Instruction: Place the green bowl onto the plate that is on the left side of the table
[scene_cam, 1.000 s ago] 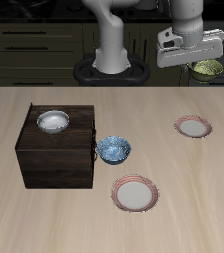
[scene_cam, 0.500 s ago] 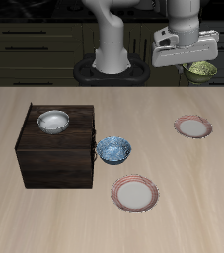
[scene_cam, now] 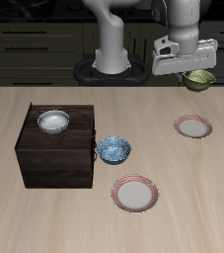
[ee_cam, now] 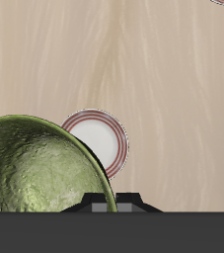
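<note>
Green bowl (scene_cam: 201,78) hangs from the gripper (scene_cam: 194,71), high above the far side of the table, jaws closed on its rim. It looks light and rigid, so this rim pinch could slip or tilt. The plate (scene_cam: 192,126) on the left lies below, nearer the front edge.

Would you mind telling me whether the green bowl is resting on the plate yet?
Apart. The exterior view shows the green bowl held up by the end effector, well above the plate on the table.
</note>
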